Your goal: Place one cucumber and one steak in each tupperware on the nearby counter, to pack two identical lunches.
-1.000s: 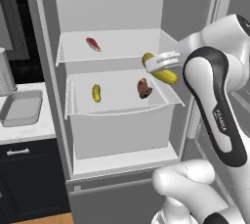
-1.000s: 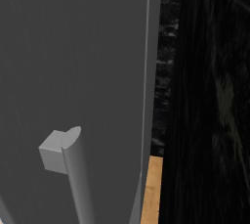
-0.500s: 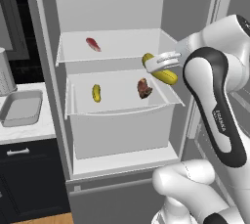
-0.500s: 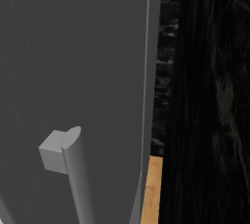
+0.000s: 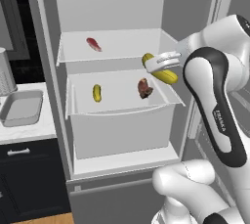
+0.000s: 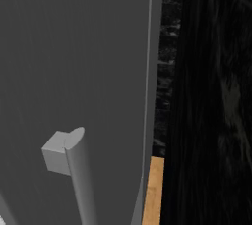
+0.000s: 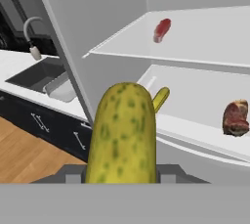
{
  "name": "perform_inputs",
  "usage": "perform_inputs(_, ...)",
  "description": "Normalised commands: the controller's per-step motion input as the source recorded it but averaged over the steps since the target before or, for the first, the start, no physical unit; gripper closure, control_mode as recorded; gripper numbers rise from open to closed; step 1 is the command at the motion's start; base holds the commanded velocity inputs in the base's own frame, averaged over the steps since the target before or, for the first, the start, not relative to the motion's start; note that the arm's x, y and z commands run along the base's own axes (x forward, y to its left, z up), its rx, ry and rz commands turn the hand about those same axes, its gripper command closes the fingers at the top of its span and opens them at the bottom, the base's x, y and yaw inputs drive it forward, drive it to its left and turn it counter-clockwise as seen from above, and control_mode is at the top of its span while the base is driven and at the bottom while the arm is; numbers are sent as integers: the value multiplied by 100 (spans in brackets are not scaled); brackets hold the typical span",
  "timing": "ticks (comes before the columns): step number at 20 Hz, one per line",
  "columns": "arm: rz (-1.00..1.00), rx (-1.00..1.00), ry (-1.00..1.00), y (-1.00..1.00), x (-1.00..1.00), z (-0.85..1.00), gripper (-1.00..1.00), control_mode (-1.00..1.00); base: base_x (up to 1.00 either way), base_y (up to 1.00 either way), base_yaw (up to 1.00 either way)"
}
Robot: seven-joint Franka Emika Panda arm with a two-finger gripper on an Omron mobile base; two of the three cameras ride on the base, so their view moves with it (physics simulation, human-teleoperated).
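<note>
While the refrigerator (image 5: 122, 86) stands with its door swung wide, the gripper (image 5: 163, 61) is seen at the right front edge of the open compartment, just outside the shelf fronts. One cucumber (image 5: 160, 70) is pinched between the fingers, the jaws pressed against its sides; in the hand view this held cucumber (image 7: 128, 135) fills the foreground, its rounded end pointing away from the camera. Free room is bounded by the refrigerator's left wall, the two shelf lips and the white arm on the right.

On the upper shelf (image 5: 112, 47) a slim red-pink steak (image 5: 93, 44) is found, well back from the lip. On the lower shelf (image 5: 122, 98) a second cucumber (image 5: 97, 93) lies to the left and a darker brown-red steak (image 5: 144, 88) to the right, the two well apart.

To the left of the refrigerator, one grey tupperware (image 5: 22, 109) rests on the white counter (image 5: 29, 131) above navy cabinets; nothing is seen inside it. In the hand view a dark sink (image 7: 36, 74) with a curved faucet (image 7: 31, 34) is set into that counter. The refrigerator door (image 6: 74, 71) and its handle (image 6: 78, 175) are seen close up in the right base view.
</note>
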Motion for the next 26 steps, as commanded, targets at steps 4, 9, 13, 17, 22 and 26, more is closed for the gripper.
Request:
perform_inputs(4, 0, 0, 0, 0, 0, 0, 100, 100, 0, 84, -1)
perform_inputs(9, 0, 0, 0, 0, 0, 0, 100, 100, 0, 100, 0)
perform_inputs(13, 0, 0, 0, 0, 0, 0, 100, 100, 0, 100, 0)
perform_inputs(17, 0, 0, 0, 0, 0, 0, 100, 100, 0, 96, 0)
perform_inputs(22, 0, 0, 0, 0, 0, 0, 100, 100, 0, 88, 0)
perform_inputs(26, 0, 0, 0, 0, 0, 0, 100, 100, 0, 59, 0)
